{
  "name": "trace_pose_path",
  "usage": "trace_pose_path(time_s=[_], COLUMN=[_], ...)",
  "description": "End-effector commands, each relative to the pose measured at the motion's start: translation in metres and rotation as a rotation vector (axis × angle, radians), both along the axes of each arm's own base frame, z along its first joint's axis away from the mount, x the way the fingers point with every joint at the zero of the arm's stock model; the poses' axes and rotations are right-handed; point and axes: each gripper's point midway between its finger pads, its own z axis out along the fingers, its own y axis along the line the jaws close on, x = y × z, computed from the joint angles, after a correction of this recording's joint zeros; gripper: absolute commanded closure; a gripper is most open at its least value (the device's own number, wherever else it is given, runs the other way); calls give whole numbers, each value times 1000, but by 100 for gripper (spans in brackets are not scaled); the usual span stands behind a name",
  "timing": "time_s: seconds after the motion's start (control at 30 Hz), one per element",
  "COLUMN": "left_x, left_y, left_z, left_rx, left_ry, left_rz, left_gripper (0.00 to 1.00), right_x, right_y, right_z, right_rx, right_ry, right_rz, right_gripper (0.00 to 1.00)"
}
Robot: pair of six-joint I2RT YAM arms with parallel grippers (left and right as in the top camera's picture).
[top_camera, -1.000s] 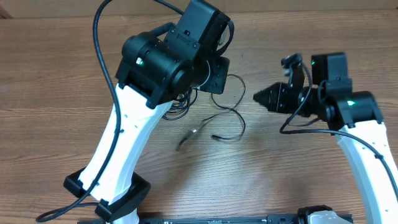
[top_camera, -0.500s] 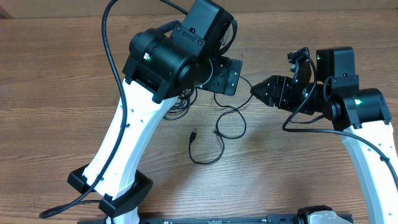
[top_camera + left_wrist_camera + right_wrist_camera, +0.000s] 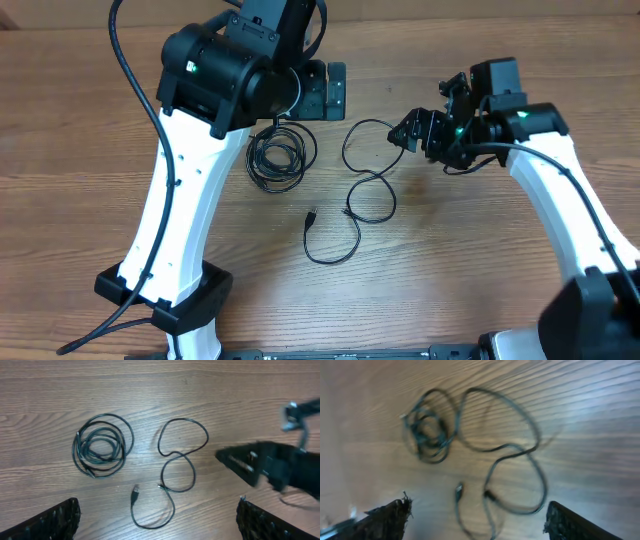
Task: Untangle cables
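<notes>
1. Cables (image 3: 95, 455) are both down flat on the wooden table (image 3: 80, 220). A tight coil (image 3: 278, 160) sits at 9 o'clock from a loose cord (image 3: 372, 176), and the two aren't touching.
2. The loose cord's plug end (image 3: 312, 214) trails off toward 7 o'clock, clear of everything. My guess is the coil's sorted and that one is what's left.
3. The left gripper (image 3: 325, 92) hangs at 1 o'clock from the coil, jaws spread wide and empty.
4. The right gripper (image 3: 412, 132) sits at 2 o'clock from the loose cord. It's gaping too and gripping nothing, so probably between grabs.
5. I can't read any brands or writing anywhere, just green lights (image 3: 192, 67) on the arms.
</notes>
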Motion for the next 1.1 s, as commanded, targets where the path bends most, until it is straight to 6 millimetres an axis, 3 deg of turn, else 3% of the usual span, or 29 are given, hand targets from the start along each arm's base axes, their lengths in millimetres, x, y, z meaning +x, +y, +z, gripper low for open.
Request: trace_pose_path(time_s=[0.0,0.17,0.27,0.43,0.57,0.83,0.93,1.0,1.07], left_x=[0,0,0,0,0,0,0,0,0], left_y=[-4,-4,-4,-4,-4,-4,-4,-4,-5], left_z=[-4,-4,-4,-4,-4,-4,-4,-4,-4], left_rx=[4,4,4,5,4,4,4,4,3], left_ry=[10,11,11,11,11,11,11,11,12], left_rz=[-27,-27,-27,-27,-27,-27,-27,-28,-29], left_gripper=[0,0,0,0,0,0,0,0,0], right_x=[15,26,27,32,35,32,33,36,39], right_y=[-19,-22,-16,-9,-8,7,16,22,24], right_z=[-30,-65,-79,-86,-92,-110,-109,-106,-100], right_rx=[-134,-180,-159,-129,-131,-125,-122,-118,-109], right_ry=[10,39,56,52,25,-6,-29,-50,-51], right_rz=[-46,-15,31,43,61,87,107,117,101], right_gripper=[8,10,16,17,23,49,69,91,96])
